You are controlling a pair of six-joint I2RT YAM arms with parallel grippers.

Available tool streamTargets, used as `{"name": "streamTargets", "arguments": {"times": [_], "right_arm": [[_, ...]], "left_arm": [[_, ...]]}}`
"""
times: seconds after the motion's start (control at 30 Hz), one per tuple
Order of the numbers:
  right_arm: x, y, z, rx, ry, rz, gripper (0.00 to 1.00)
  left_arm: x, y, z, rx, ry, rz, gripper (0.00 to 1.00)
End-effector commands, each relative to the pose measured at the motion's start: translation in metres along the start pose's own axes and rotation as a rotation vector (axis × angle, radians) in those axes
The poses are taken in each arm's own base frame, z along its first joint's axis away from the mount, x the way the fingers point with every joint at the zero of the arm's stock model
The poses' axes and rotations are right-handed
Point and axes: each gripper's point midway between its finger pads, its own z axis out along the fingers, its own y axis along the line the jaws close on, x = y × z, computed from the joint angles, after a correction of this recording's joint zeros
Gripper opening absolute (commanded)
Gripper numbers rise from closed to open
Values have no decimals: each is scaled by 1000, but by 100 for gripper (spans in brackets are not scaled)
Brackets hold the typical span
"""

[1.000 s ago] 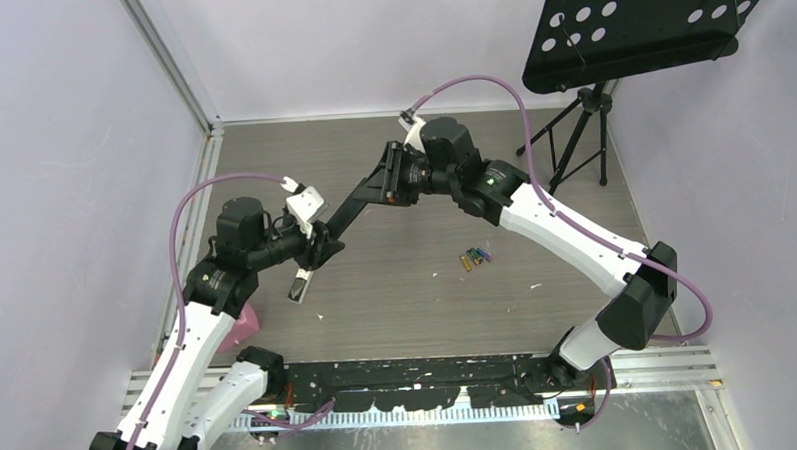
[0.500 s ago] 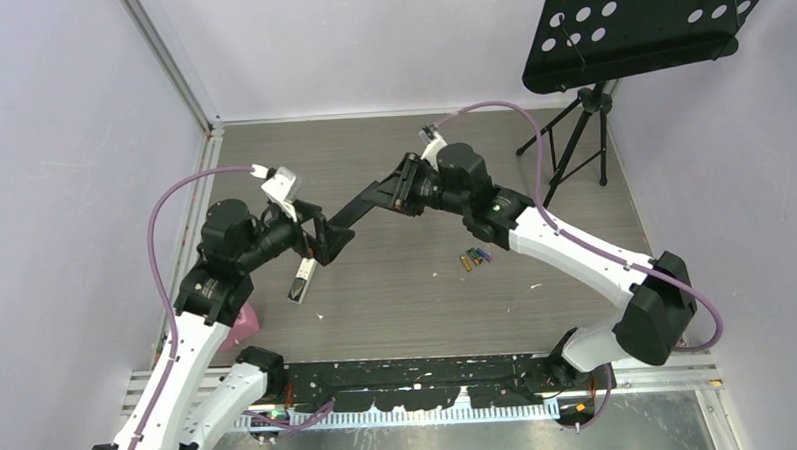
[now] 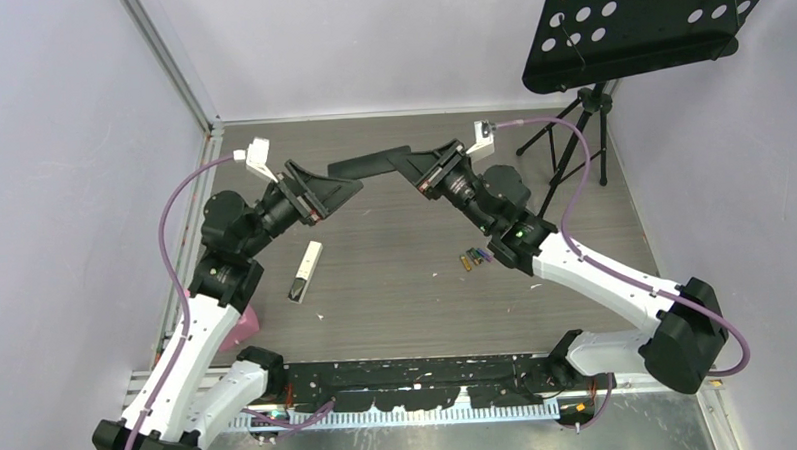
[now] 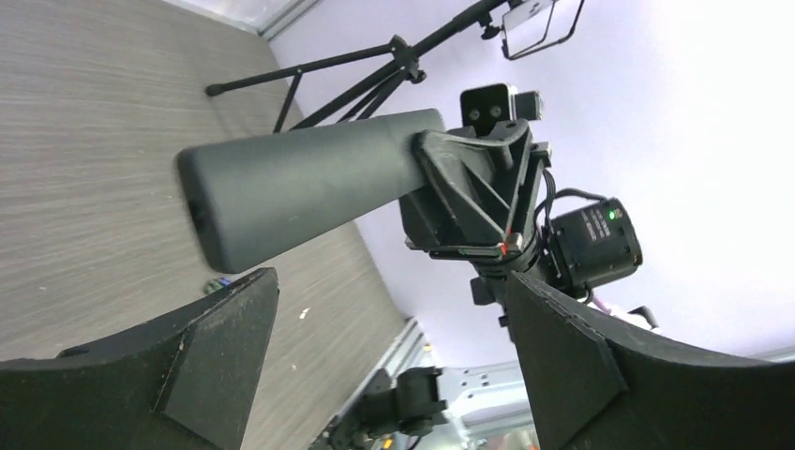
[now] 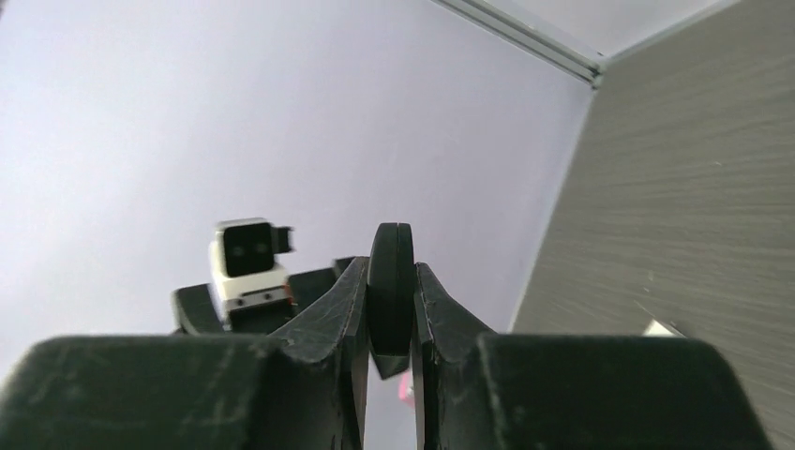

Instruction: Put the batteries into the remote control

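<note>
The remote control (image 3: 370, 165) is a long dark grey bar held in the air by one end, with my right gripper (image 3: 420, 168) shut on it. The right wrist view shows it edge-on, pinched between the fingers (image 5: 391, 291). My left gripper (image 3: 338, 195) stands open just left of and below the remote's free end, touching nothing. From the left wrist the remote (image 4: 309, 183) hangs above the spread fingers (image 4: 216, 347). The batteries (image 3: 476, 256), small coloured cells, lie together on the table under the right arm. One shows at the left finger's edge (image 4: 214, 285).
A thin white-and-black strip (image 3: 304, 271) lies flat on the table below the left gripper. A pink object (image 3: 240, 326) sits by the left arm's base. A black tripod (image 3: 576, 134) with a perforated plate (image 3: 648, 21) stands at the back right. Walls close three sides.
My left gripper has opened, let go of the remote and moved up and toward the back. The right gripper has swung the remote up toward the back, now holding it alone.
</note>
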Motion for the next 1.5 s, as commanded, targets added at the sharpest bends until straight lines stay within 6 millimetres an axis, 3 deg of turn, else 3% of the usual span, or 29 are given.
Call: {"name": "streamTargets", "arguments": {"times": [0.0, 0.17, 0.3, 0.5, 0.73, 0.9, 1.07, 1.3, 1.47], "right_arm": [[-40, 58, -15, -185, -156, 55, 7], [-49, 54, -25, -171, -205, 49, 7], [-35, 57, -19, -186, -128, 80, 7], [-17, 53, -11, -204, -47, 167, 7], [-9, 44, -4, -192, -23, 230, 7], [-3, 37, 0, -184, -5, 260, 7], [-3, 34, -3, -171, -7, 264, 7], [-3, 30, -8, -130, -2, 266, 7], [1, 27, -7, -101, 21, 274, 6]], "left_arm": [[-13, -22, 5, 58, -32, -123, 93], [-17, -1, 3, -37, -86, -147, 94], [-15, -9, 13, 59, -68, -229, 94], [-22, -32, 21, 222, -56, -280, 77], [-29, -46, 18, 299, -84, -283, 58], [-29, -45, 19, 308, -87, -281, 49], [-31, -43, 21, 317, -102, -248, 46], [-35, -26, 24, 250, -169, -189, 57], [-31, -27, 26, 278, -138, -200, 40]]}}
